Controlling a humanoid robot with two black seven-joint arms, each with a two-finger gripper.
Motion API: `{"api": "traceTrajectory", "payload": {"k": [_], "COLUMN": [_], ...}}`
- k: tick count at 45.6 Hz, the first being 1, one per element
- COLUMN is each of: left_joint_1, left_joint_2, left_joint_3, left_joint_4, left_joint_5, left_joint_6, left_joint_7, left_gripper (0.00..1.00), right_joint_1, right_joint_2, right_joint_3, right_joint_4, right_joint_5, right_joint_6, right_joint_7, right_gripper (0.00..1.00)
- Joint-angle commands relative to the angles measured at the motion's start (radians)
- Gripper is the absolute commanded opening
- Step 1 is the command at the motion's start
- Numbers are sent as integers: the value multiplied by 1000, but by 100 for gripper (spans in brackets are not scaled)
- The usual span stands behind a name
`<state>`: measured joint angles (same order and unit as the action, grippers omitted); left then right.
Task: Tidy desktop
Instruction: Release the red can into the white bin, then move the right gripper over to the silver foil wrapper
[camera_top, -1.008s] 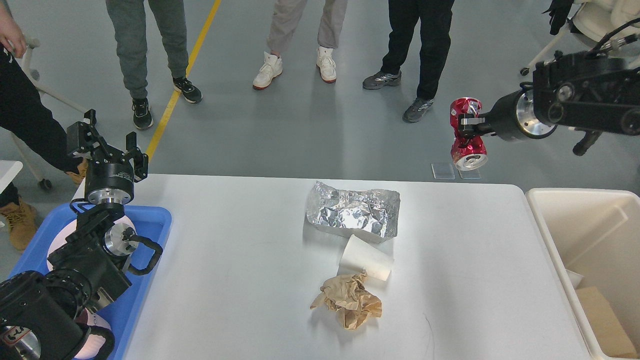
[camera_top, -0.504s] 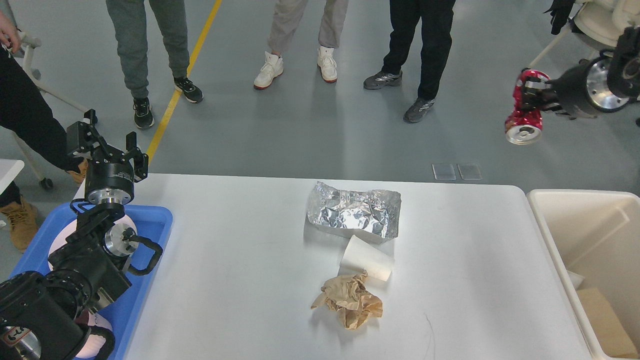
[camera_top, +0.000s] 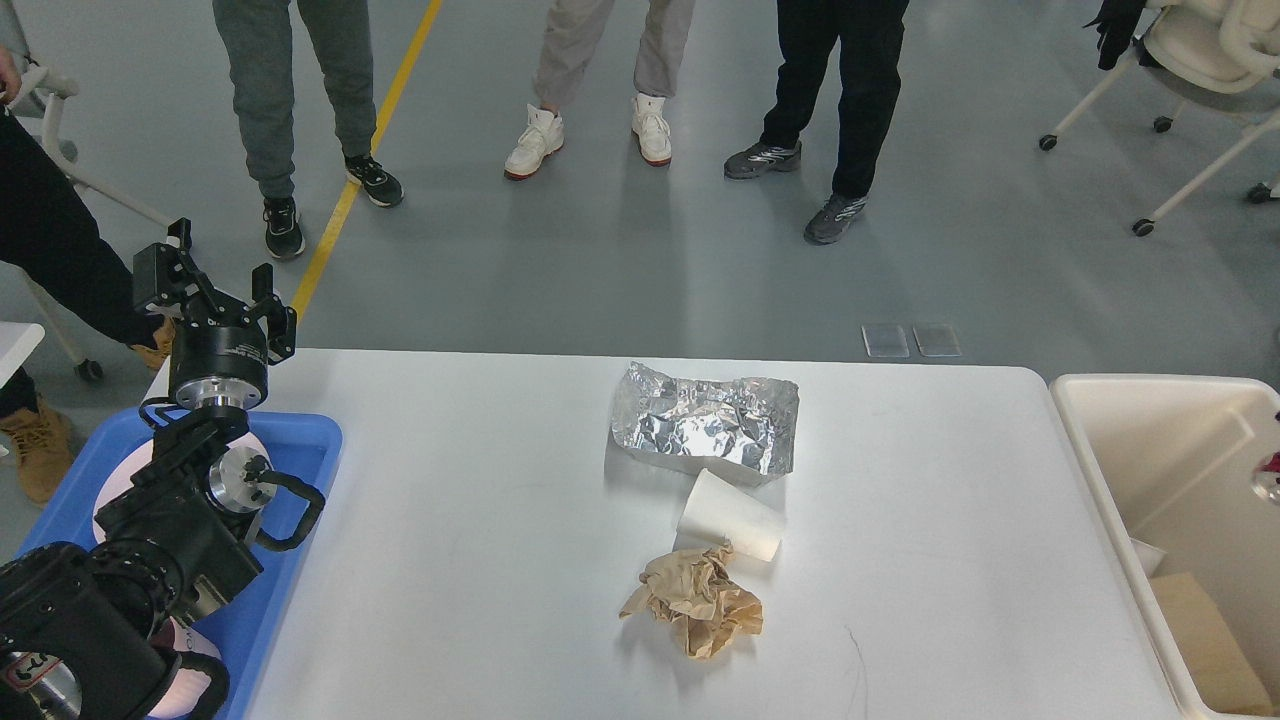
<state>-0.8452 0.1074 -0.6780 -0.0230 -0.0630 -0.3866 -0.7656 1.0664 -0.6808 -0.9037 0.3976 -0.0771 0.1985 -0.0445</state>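
Head view: left gripper (camera_top: 213, 290), jaws apart, hovers at the desktop (camera_top: 480, 520) far-left corner; crumpled brown paper (camera_top: 697, 612) lies well right; right gripper unseen

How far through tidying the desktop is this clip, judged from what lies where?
Partly done. The cream bin already holds cardboard. Nothing is visibly in hand: the left gripper is empty with jaws apart above the blue tray; the right gripper is out of view. Still on the desktop: crumpled foil, white paper cup, brown paper wad.
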Motion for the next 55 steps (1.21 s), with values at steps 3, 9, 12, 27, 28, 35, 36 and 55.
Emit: {"api": "traceTrajectory", "payload": {"k": [3,9,12,27,28,35,36,55], "left_joint_1": [0,0,0,0,0,0,0,0], "left_joint_2": [0,0,0,0,0,0,0,0], "left_joint_3": [0,0,0,0,0,0,0,0], "left_joint_4": [0,0,0,0,0,0,0,0], "left_joint_5": [0,0,0,0,0,0,0,0], "left_joint_6": [0,0,0,0,0,0,0,0], "left_joint_7": [0,0,0,0,0,0,0,0], "left_gripper": [96,96,96,96,96,96,96,96], "right_joint_1": [-98,-123,-123,119,151,378,407,851], "right_joint_2": [26,33,35,78,79,164,181,406], "right_joint_3": [0,-1,0,-56,-72,-205,-222,-299], "right_joint_4": [-10,-10,-6,170,194,328,342,662], "right_joint_5": [13,13,13,23,25,25,25,27], "right_joint_6": [-109,-126,-126,-94,-88,4,25,487], "right_joint_7": [2,2,2,2,2,2,2,8], "right_gripper": [88,99,100,100,100,100,100,100]}}
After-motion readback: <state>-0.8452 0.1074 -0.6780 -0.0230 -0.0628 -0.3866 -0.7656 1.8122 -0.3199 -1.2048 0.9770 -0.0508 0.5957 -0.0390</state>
